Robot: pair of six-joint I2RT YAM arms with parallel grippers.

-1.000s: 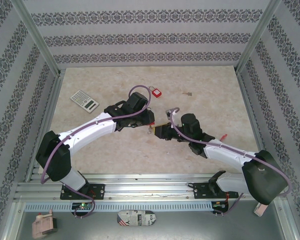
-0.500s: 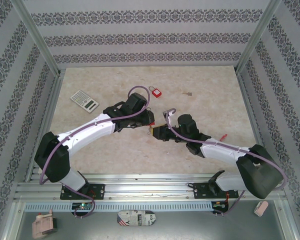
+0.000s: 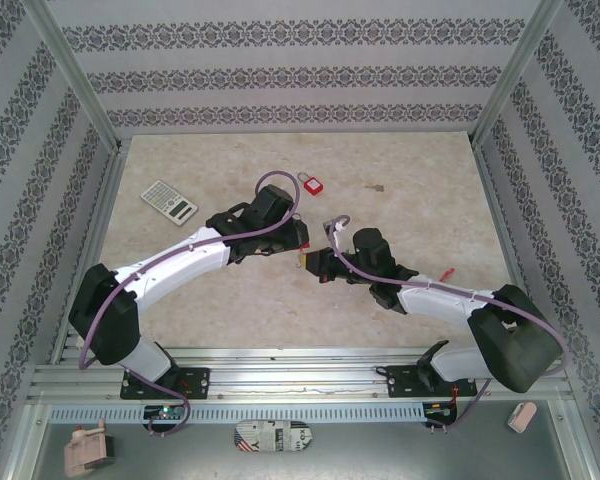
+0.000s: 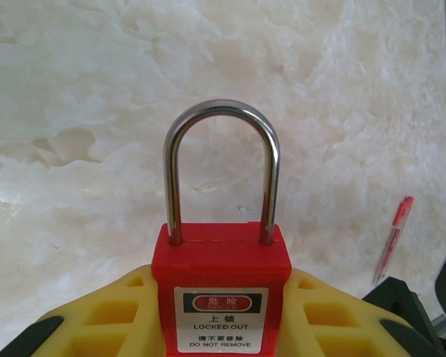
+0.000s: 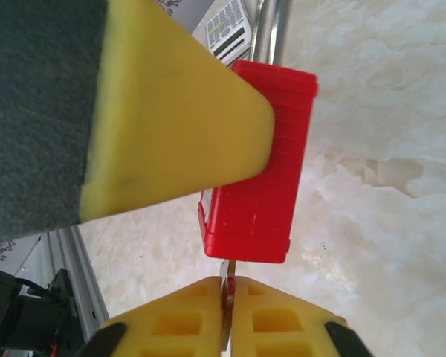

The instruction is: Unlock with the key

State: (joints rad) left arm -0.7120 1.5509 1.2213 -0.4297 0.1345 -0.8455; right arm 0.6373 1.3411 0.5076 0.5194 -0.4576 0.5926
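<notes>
Left tool clamps the padlock; right tool pinches the key.

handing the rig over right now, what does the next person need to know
left claw: shut on the red padlock, label facing its camera.
right claw: shut on the key, whose tip meets the padlock's underside; how deep it sits is hidden.
Done: padlock and key both gripped and brought together.
To do: seat the key, turn it, free the shackle, which is closed with both legs in the body.
A loose padlock lies on the table beyond the arms.
</notes>
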